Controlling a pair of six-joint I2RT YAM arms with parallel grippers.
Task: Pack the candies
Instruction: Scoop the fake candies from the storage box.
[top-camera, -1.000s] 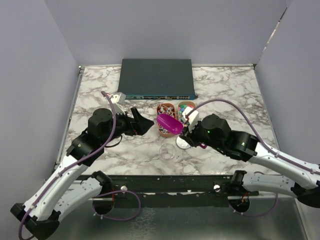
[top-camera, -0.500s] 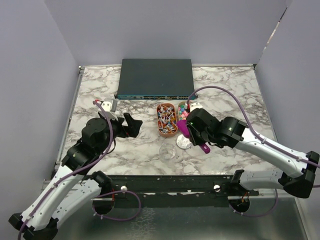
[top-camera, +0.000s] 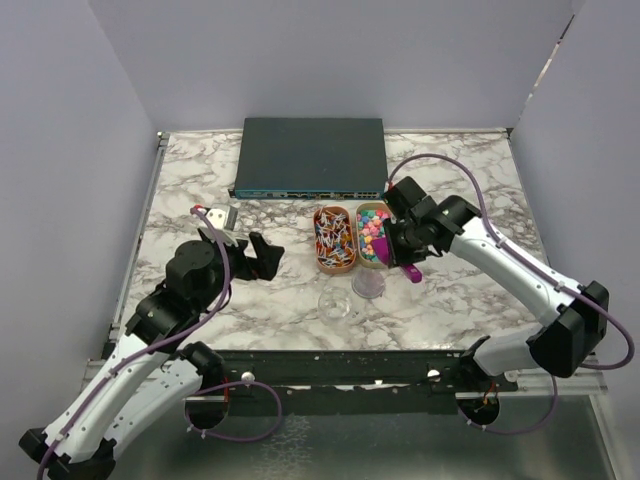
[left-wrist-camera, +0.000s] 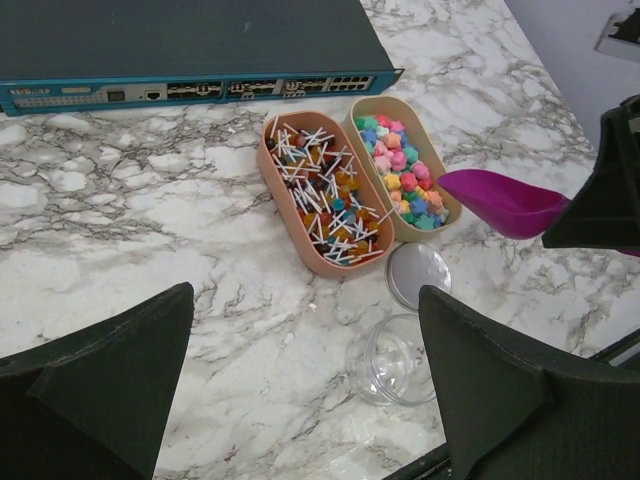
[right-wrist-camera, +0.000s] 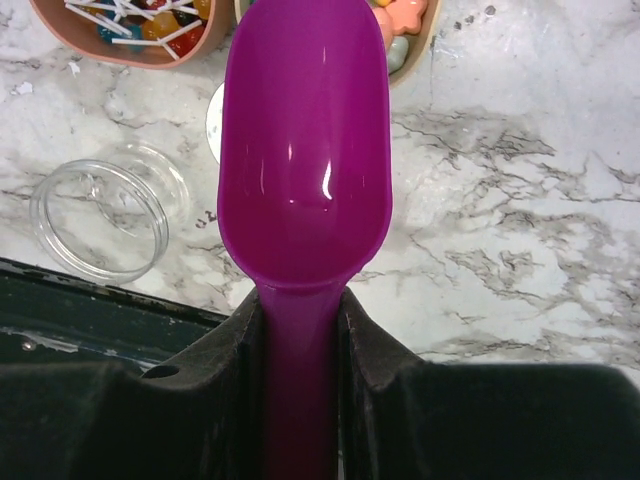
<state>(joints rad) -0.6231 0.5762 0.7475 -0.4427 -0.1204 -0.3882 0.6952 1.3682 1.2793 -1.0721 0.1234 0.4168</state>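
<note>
Pinching purple scoop (right-wrist-camera: 305, 150) in right gripper (right-wrist-camera: 300, 330); left gripper (left-wrist-camera: 310, 395) wide open, empty.
Seen empty from right wrist, mostly hidden from above.

Right hand (right-wrist-camera: 302, 350) swung the scoop (right-wrist-camera: 305, 150) rightward beside the candies (left-wrist-camera: 405, 180); left hand (top-camera: 262, 255) withdrew.

A white marble-patterned table (top-camera: 460, 170) with grey veins carries 5 things. A flat, dark teal network switch (top-camera: 312, 150) lies at its far edge. Nearer, 2 oval trays sit close side by side: a salmon-pink one (left-wrist-camera: 330, 268) on the left and a beige one (left-wrist-camera: 384, 100) on the right. A round silver lid (left-wrist-camera: 418, 275) lies flat just beside their near ends. A clear, open-mouthed glass jar (left-wrist-camera: 392, 360) sits just nearer.
</note>
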